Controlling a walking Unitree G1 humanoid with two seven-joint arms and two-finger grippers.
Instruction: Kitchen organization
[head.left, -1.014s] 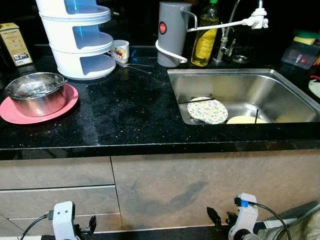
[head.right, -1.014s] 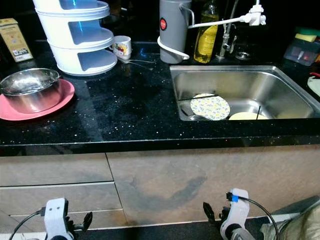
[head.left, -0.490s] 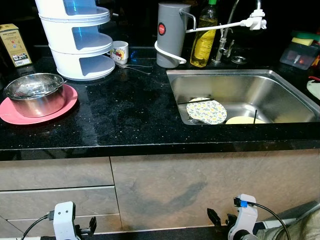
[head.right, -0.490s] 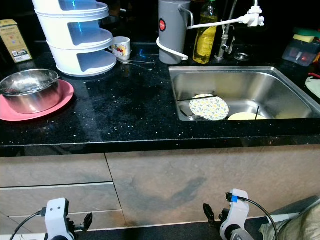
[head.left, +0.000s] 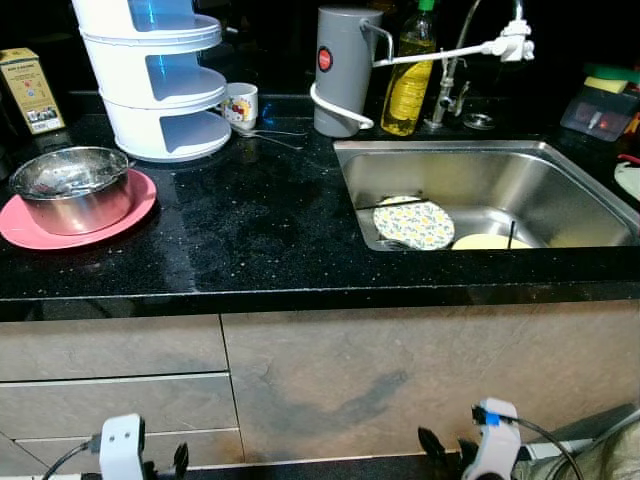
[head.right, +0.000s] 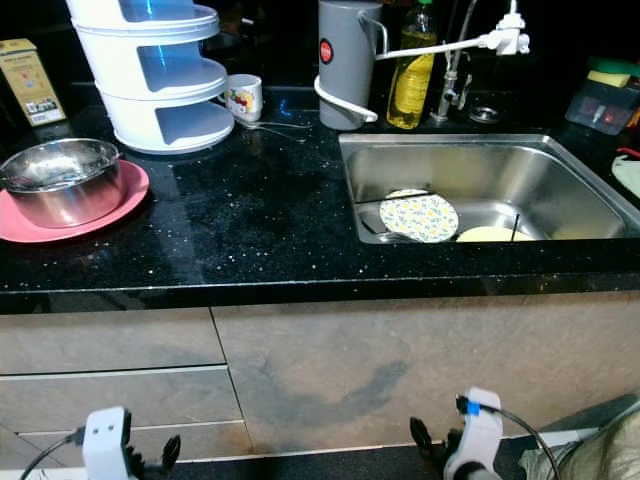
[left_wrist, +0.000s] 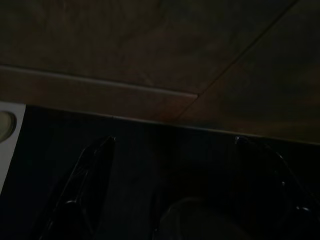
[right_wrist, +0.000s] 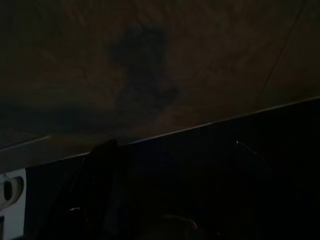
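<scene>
Two grippers, left gripper (left_wrist: 170, 200) and right gripper (right_wrist: 165, 200), are hanging spread wide at frame bottom, while the patterned plate (head.left: 413, 222), fragile and slippery, is lying centre-right in the sink (head.left: 590, 190), best gripped by its rim.

I see a pink plate (head.left: 20, 228) under a silver bowl (head.left: 70, 186). The counter (head.left: 250, 220) is speckled black. A floral plate (head.left: 413, 222) lies in the sink (head.left: 560, 195).

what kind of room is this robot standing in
Most likely a home kitchen: a stainless steel sink holding plates is set into a black speckled stone countertop, a yellow oil bottle stands behind it, and a steel bowl sits on a pink plate.
</scene>
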